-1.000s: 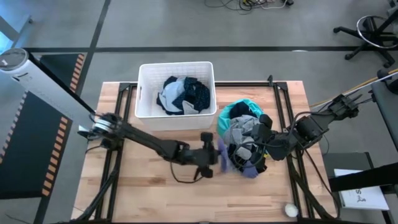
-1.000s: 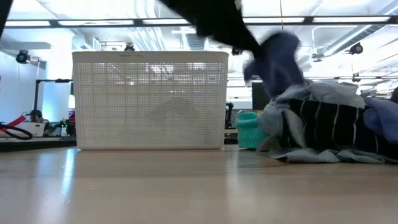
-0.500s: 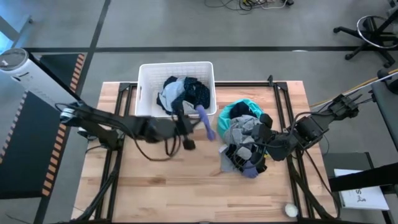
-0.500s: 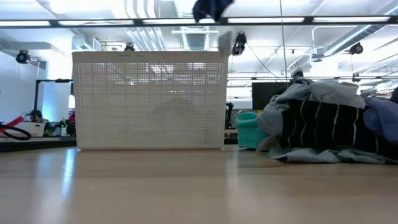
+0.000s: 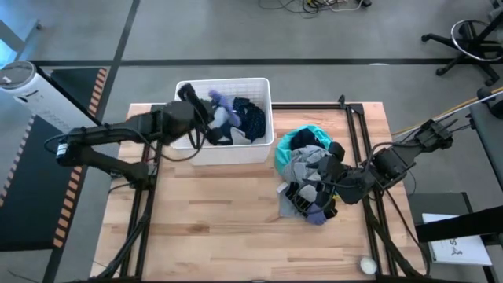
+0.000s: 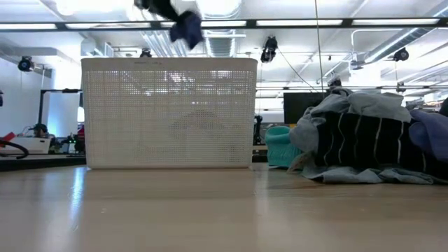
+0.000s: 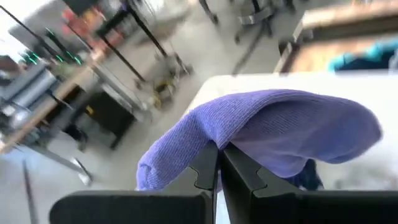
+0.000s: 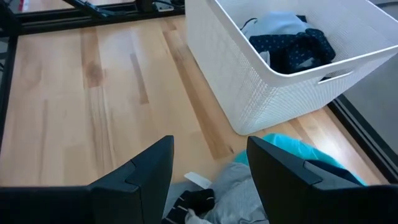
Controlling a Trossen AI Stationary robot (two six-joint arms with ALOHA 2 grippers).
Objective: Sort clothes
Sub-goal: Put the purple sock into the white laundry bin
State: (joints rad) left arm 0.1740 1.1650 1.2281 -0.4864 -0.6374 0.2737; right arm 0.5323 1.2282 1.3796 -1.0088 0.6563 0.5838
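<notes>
In bin: dark navy dotted garment (image 5: 250, 119) and a pale one lie inside the white perforated plastic bin (image 5: 182, 137).
In transit: left gripper (image 7: 217, 163) pinches the small lavender knit garment (image 7: 273, 134), apparently above the bin.
Remaining: heap of teal, grey and black clothes (image 5: 310, 179) on the wooden table (image 5: 212, 236).
Right gripper (image 8: 208, 171): open, empty, over the heap.

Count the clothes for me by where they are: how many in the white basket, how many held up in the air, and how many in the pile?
In the white basket: 2, dark navy garment and pale garment.
Held by the left end effector: 1, lavender garment.
In the pile: at least 3, teal, grey, black striped.
Total: at least 6.
</notes>
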